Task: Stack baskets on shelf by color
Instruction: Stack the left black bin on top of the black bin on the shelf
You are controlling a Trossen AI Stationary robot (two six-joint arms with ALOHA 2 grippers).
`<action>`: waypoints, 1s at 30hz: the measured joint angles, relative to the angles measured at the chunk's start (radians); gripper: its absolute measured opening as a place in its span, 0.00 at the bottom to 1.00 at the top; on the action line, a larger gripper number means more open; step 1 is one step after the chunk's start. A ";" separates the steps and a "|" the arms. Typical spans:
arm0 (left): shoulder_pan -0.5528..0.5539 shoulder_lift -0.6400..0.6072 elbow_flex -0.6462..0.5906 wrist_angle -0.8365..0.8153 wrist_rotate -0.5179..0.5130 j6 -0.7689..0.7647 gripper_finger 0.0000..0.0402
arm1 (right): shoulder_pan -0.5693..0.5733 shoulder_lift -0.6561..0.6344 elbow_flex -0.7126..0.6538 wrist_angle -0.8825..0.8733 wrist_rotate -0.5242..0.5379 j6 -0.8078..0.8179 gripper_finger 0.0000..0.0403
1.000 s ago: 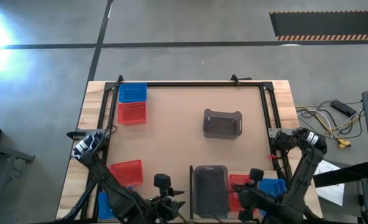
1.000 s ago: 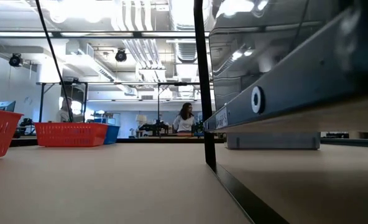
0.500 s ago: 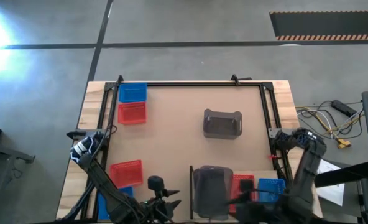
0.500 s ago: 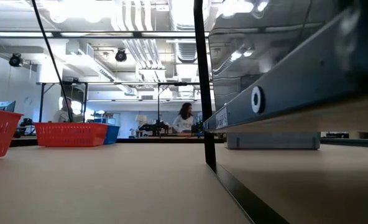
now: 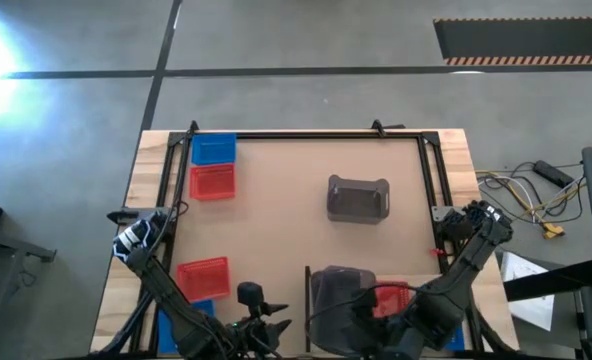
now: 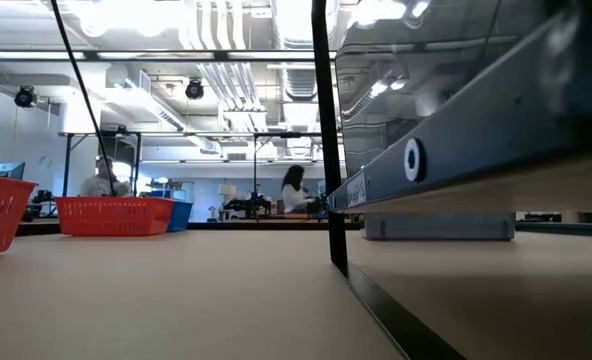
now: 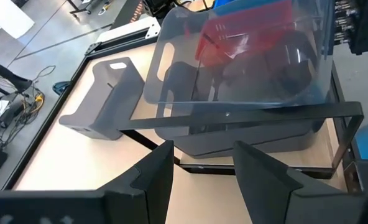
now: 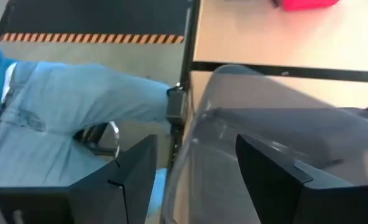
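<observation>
- The right tool (image 8: 193, 177) hangs at the near edge of the bench (image 5: 276, 205) with its fingers half open and nothing between them. The rim of the near grey basket (image 8: 277, 134) lies just ahead of them, so by the look of it this basket is either freshly let go or about to be taken.
- The left tool (image 7: 202, 180) waits at the near edge too, fingers partly apart and empty, aimed at the same grey basket (image 7: 234, 81) from the other side; the basket is close in front, not between the fingers.
- That basket sits tilted on another grey one at the shelf's near side, against a black frame bar. A red basket (image 5: 391, 298) lies just to its right and shows through its smoky wall in the left wrist view, with a blue one beyond, mostly hidden by the right arm.
- A third grey basket (image 5: 357, 199) stands alone mid-shelf, well apart from both tools; stacking the greys probably means fetching it.
- At the far left corner a blue basket (image 5: 213, 149) and a red basket (image 5: 212, 182) sit side by side, unstacked.
- Near the left arm lies another red one (image 5: 203, 277), with a further blue one (image 5: 181, 318) just nearer.
- No colour looks fully stacked yet.
</observation>
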 joint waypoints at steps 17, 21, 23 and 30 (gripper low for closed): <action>0.000 0.000 -0.016 0.011 -0.024 -0.002 0.37 | -0.015 0.086 0.014 -0.012 -0.008 0.012 0.30; 0.000 0.000 -0.018 0.011 -0.024 -0.002 0.37 | -0.007 0.086 0.014 -0.016 -0.009 -0.013 0.13; 0.000 0.000 -0.018 0.011 -0.024 -0.002 0.37 | 0.000 0.086 0.014 -0.018 -0.008 -0.034 0.05; 0.000 0.000 -0.018 0.010 -0.025 0.000 0.37 | 0.049 0.084 0.049 -0.028 0.029 -0.118 0.02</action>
